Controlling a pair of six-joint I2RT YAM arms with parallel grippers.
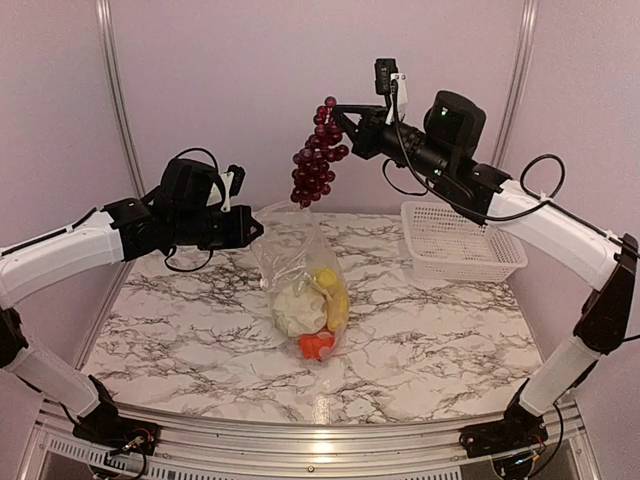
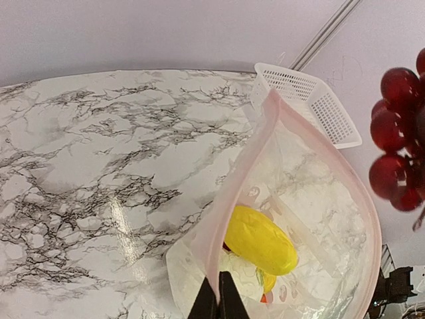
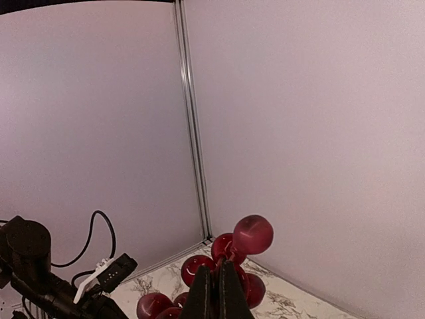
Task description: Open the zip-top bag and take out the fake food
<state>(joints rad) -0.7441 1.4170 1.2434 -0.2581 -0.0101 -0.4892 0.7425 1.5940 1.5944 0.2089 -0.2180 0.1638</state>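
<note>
Just left of the zip-top bag (image 1: 290,250): left tool (image 1: 256,228), clenched on the bag's top edge and holding that edge up above the tabletop (image 1: 170,320). From the left wrist, black fingertips (image 2: 207,306) pinched together on the pink zip strip (image 2: 242,179), with the bag's wide-open mouth just beside them.

Bag itself: standing tall near the middle of the marbled tabletop, bottom resting on it, clear and crinkled.

Inside the bag, low down: most of the fake food (image 1: 315,315). A pale green leafy piece (image 1: 296,308) at the left, a yellow piece (image 1: 331,290) against its right side, an orange-red piece (image 1: 316,346) at the very bottom.

Above the bag and slightly right of its mouth: dark red grape cluster (image 1: 318,160), wholly outside the plastic, dangling in the air with its lower tip right by the rim.

Up and right of the bag: right tool (image 1: 342,120), grasping the grape cluster at its upper end. In the right wrist view, fingers shut tight among the topmost grapes.

Further right of the bag, apart from it: white lattice basket (image 1: 462,245), sitting on the tabletop.
</note>
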